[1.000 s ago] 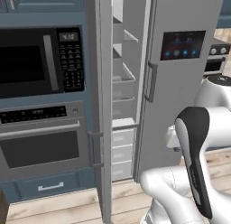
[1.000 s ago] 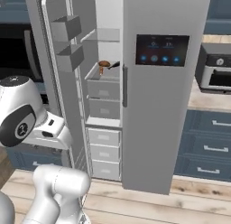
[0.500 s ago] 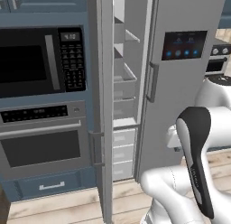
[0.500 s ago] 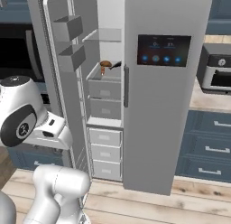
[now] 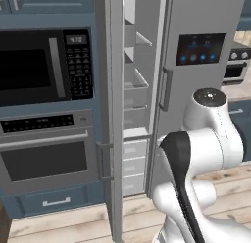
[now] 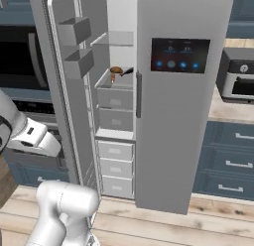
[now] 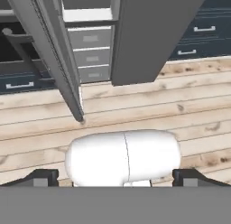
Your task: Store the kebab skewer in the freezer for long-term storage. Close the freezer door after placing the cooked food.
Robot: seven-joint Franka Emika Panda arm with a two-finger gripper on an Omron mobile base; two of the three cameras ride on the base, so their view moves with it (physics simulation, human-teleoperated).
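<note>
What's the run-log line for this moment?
gripper: open, empty, high over floor | freezer door: open | freezer: brown food in upper drawer, skewer not identifiable | close door: pending

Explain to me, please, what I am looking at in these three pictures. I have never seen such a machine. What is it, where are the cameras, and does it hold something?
This is a computer-rendered kitchen with a white robot arm on a base that can drive. Two pictures come from cameras on that base, behind the arm, one on its left and one on its right. The third comes from a camera on the hand; it looks down at the wooden floor, and the two dark fingertips show near its bottom edge.

In front of the robot stands the freezer, a tall narrow grey cabinet with a white inside and white drawers. The freezer door is swung open, with bins on its inner face. In the right base view a small brown item sits in an upper drawer; it is too small to identify. On the left are a microwave and an oven.

The jaws stand wide open and hold nothing.
</note>
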